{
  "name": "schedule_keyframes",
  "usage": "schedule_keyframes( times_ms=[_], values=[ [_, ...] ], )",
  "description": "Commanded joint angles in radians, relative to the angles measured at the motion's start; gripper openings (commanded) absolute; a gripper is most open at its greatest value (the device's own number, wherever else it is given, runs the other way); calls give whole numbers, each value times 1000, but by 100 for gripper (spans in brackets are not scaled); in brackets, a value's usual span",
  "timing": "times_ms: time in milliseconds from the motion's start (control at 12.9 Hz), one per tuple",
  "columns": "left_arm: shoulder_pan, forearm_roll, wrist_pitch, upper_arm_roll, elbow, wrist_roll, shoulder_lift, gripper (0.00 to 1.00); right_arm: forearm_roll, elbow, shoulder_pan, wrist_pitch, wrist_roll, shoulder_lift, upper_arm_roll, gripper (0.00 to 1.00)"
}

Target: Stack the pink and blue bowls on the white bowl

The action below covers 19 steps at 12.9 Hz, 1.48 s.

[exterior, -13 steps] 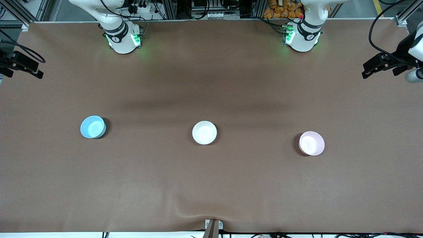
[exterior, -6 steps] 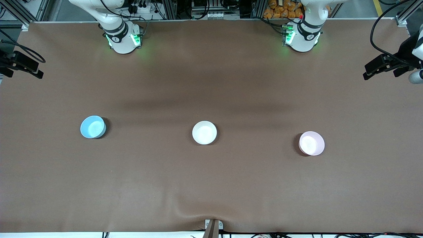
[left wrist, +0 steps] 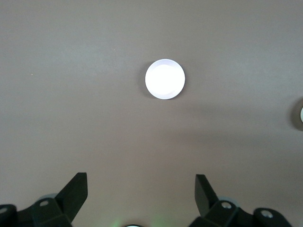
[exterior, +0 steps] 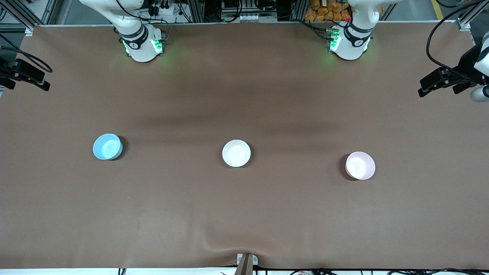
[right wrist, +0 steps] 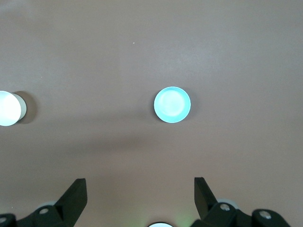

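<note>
Brown table under even indoor light

A brown cloth (exterior: pixel 244 214) covers the table edge to edge, with a small pucker at 6 o'clock above a metal bracket (exterior: pixel 246 261). At 12 o'clock an aluminium frame (exterior: pixel 198 9) carries cables and a power strip (exterior: pixel 250 17); orange packets (exterior: pixel 324 9) lie at 1 o'clock. Soft shadow bands cross the cloth.

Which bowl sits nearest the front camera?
The pink bowl, toward the left arm's end of the table. The white bowl in the middle and the blue bowl both lie slightly farther from it.
</note>
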Motion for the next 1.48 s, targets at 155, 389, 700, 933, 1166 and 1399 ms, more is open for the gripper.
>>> schedule_keyframes(
  times_ms=[155, 389, 700, 933, 1166, 1399],
  values=[
    [4, -17, 13, -2, 12, 18, 24, 100, 15, 7, -15, -9, -5, 2, 9, 100],
    [-1, -21, 19, -10, 12, 18, 24, 100, 15, 7, -21, -11, -5, 2, 9, 100],
    [4, -21, 19, -11, 12, 18, 22, 100, 15, 7, -21, -9, -5, 2, 9, 100],
    [1, -20, 30, -11, -1, 18, 44, 100, 15, 7, -24, -11, -5, 2, 9, 100],
    [7, -18, 57, -11, -12, 18, 55, 100, 15, 7, -22, -15, -6, 2, 9, 100],
    [7, -17, 117, -11, -47, 18, 73, 100, 15, 7, -24, -15, -5, 2, 9, 100]
  ],
)
